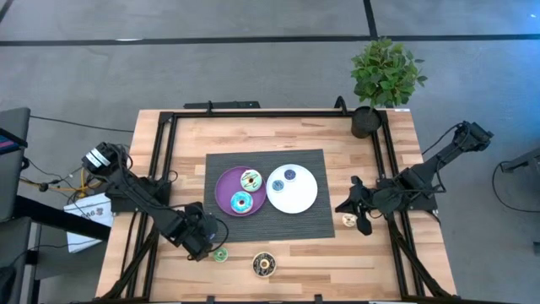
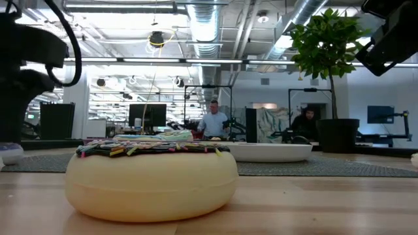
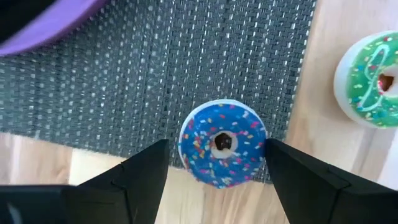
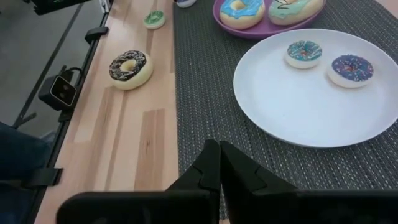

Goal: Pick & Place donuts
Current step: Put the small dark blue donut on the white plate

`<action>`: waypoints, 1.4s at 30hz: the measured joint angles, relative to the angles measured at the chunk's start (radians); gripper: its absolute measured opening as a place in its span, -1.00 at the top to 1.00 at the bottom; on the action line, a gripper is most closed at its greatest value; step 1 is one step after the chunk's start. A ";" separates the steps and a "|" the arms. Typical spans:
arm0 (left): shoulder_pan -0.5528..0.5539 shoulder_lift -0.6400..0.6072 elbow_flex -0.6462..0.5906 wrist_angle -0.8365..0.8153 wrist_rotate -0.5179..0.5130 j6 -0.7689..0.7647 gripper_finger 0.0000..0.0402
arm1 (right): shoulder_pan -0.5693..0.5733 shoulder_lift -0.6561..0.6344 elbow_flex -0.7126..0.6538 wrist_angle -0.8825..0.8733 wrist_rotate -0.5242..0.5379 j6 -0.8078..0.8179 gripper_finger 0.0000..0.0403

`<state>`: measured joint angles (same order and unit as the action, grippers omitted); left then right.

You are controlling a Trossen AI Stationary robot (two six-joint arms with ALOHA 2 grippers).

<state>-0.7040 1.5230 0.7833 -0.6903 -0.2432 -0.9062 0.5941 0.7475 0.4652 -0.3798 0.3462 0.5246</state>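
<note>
A wooden table carries a dark woven placemat [image 1: 266,196] at centre frame. On it sit a purple plate [image 1: 224,192] holding two larger iced donuts, and to its right a white plate [image 1: 305,192] holding two small ones.

At lower left of the overhead picture, the left gripper [image 3: 214,165] hangs with its fingers spread wide around a small blue sprinkled donut [image 3: 222,142] at the mat's near edge. The fingers flank it on either side without clearly pressing it. A green donut [image 1: 220,254] lies just beside on bare wood, and a chocolate-topped donut [image 1: 264,265] sits further right.

The right gripper [image 4: 219,163] waits at the mat's right side, fingers pressed together and empty.

The risk, as I judge it: the blue donut straddles the mat's edge, so closing off-centre could tip it or squirt it out towards the green one.
</note>
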 joint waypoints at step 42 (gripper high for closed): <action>0.004 0.002 -0.037 0.068 0.005 -0.013 -0.20 | 0.000 0.000 0.000 0.000 0.000 0.001 1.00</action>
<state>-0.6998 1.5249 0.7460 -0.6224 -0.2385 -0.9195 0.5941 0.7475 0.4656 -0.3801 0.3462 0.5255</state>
